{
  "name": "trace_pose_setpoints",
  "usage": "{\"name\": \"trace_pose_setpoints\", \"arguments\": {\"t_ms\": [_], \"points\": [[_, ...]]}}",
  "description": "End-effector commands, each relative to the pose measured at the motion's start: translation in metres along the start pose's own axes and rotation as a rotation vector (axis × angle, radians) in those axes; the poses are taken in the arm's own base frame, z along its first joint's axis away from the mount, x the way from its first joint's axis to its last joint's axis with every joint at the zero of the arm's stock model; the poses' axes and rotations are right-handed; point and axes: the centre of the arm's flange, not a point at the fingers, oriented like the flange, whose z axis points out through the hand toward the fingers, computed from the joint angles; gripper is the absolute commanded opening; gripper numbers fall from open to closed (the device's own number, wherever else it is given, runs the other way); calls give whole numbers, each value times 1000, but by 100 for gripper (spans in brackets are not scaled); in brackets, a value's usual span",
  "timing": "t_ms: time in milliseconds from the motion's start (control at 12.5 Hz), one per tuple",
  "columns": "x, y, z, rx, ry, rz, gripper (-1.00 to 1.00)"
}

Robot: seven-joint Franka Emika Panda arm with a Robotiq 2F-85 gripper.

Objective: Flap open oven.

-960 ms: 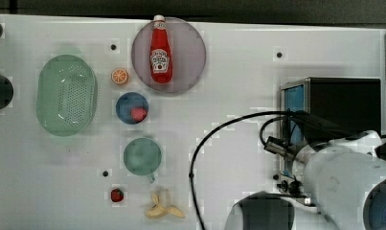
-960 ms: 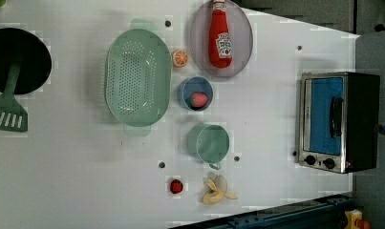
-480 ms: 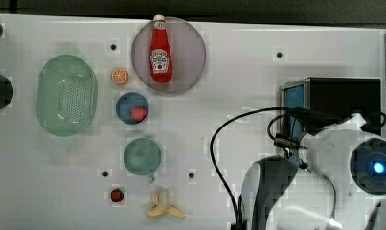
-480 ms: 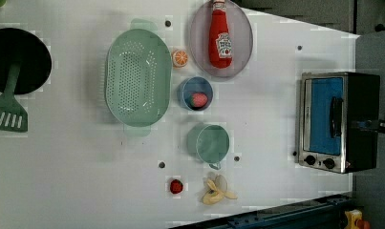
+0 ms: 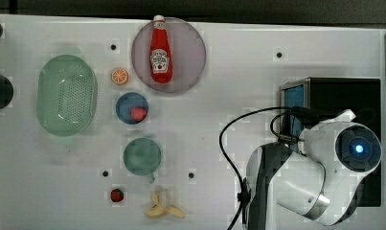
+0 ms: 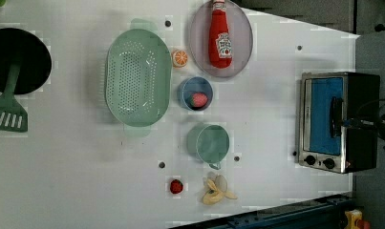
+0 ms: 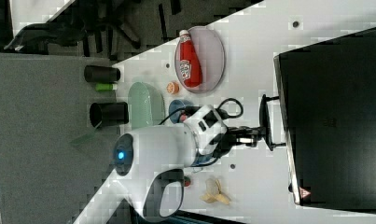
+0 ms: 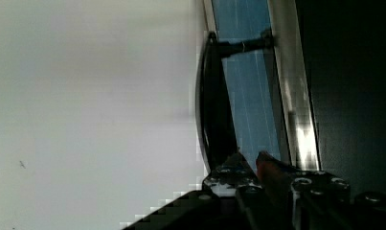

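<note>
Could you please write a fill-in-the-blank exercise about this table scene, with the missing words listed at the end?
1. The ketchup bottle lies on a round ____.
2. The small blue bowl holds a ____ fruit.
3. The oven door is still ____.
4. The end effector has reached the door's dark ____.

Missing words: plate; red; closed; handle

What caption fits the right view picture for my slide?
Robot gripper at the oven's dark door handle, door not yet flapped open.
</note>
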Motion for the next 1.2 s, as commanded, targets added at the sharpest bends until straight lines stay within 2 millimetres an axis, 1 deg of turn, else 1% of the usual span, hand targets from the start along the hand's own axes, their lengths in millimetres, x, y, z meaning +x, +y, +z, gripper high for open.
{"name": "trace_pose_setpoints", "arguments": {"t_ms": [80,400,560,720,960,1200], "points": [[8,11,-3,-22,59,-30,-65],[13,5,25,-40,39,-46,-65],[16,-4,30,-43,29,-59,-65],[18,-13,31,-64,24,-86,-65],[21,-34,32,-161,7,-115,-65],[20,-70,38,-287,-7,-139,-65]]}}
